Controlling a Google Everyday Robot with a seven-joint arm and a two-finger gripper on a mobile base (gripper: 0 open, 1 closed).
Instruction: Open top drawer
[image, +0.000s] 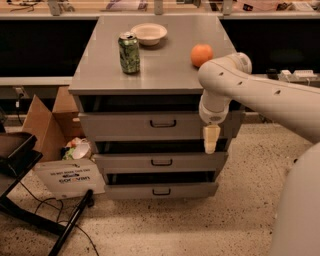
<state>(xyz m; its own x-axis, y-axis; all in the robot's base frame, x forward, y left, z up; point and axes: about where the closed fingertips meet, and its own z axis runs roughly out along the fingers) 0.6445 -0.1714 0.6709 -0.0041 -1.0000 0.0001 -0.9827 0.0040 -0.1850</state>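
Observation:
The top drawer is the tallest grey front of the cabinet, just under the tabletop, with a small dark bail handle at its middle. A dark gap shows above its front panel. My gripper hangs pointing down from the white arm, in front of the right end of the top drawer's front. It is well to the right of the handle and holds nothing that I can see.
Two shorter drawers sit below. On the cabinet top stand a green can, a white bowl and an orange. A cardboard box with a white printed front and a black stand are at the left on the floor.

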